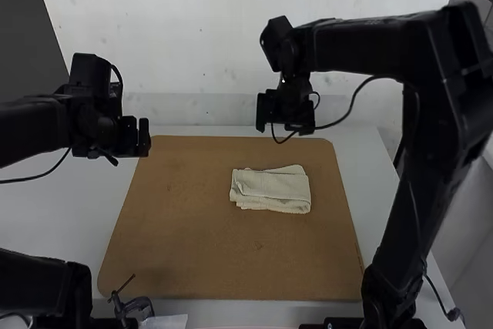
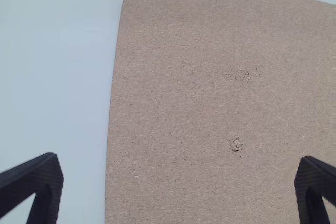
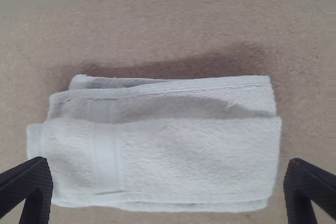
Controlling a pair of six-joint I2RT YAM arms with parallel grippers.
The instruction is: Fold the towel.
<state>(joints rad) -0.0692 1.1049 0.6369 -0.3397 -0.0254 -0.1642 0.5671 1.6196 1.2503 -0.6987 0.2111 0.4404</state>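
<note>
Sitting at near edge: small dark metal clamp (image 1: 137,310)
Board: brown, round-cornered board (image 1: 185,252) on the white surface (image 1: 46,221)
Towel: cream terry towel (image 1: 269,190), folded into an uneven layered rectangle, flat on the board, right of its middle
Left end effector (image 1: 144,138): black, fingers wide apart, gripping nothing, raised near the board's far left corner
Right end effector (image 1: 285,127): black, spread wide, empty, raised above the towel

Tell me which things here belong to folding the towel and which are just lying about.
For the job:
- towel
- board under it
- left hand
- right hand

Apparently lying about:
- what looks like a clamp
- white sheet beside it
</note>
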